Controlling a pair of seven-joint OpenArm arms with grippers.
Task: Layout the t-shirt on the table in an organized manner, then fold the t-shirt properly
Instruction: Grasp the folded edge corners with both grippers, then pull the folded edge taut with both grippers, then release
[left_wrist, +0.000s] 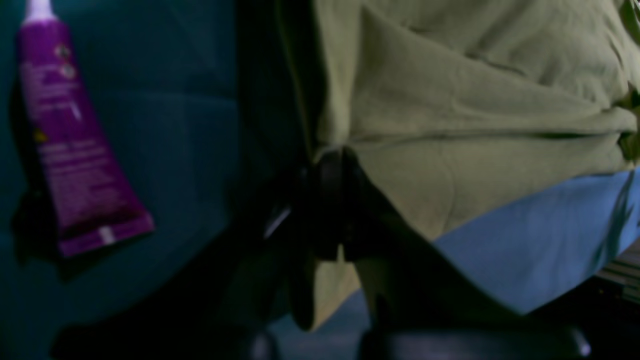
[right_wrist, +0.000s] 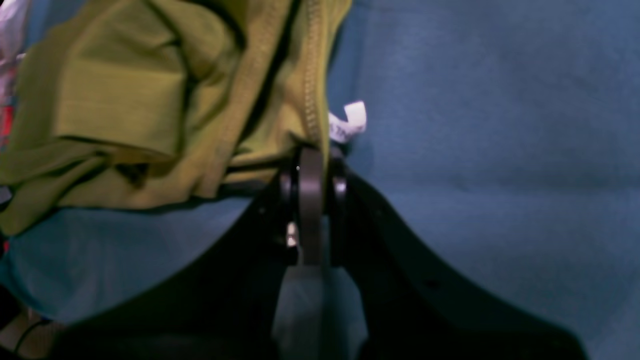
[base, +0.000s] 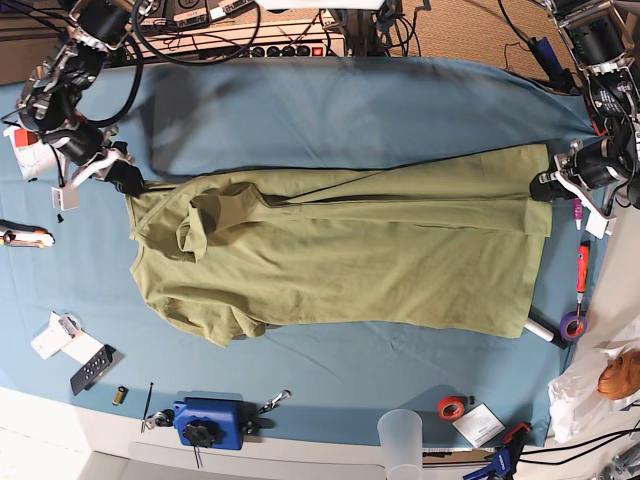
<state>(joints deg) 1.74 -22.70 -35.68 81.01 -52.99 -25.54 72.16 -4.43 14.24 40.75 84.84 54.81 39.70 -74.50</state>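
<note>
1. The table (base: 330, 105) is the largest thing: wide, covered with a smooth teal-blue cloth, with a pale rim along the near side in the base view. Its far edge is partly hidden by cables.

2. The t-shirt (base: 350, 265) lies on the middle of the table, stretched long between the two arms. It is soft olive-green cotton with shallow wrinkles. The end near the right gripper is bunched into folds, and a sleeve there is turned over on the body.

3. The left gripper (left_wrist: 334, 165) is closed and pinches an edge of the t-shirt. In the left wrist view it is dark and blurred, so the exact line where the jaws meet the fabric is hard to make out.

4. The right gripper (right_wrist: 311, 167) is also closed on the t-shirt, on a stitched hem. The black fingers (right_wrist: 340, 187) are smooth and curved.

5. A purple tube (left_wrist: 70, 135) with a white cap lies on the table beside the t-shirt, near the left gripper; its print is too blurred to read, and its cap is cut off by the frame.

6. A small white tag (right_wrist: 348, 121) sticks out of the t-shirt just above the right gripper. It is curled and its text is not readable.
</note>
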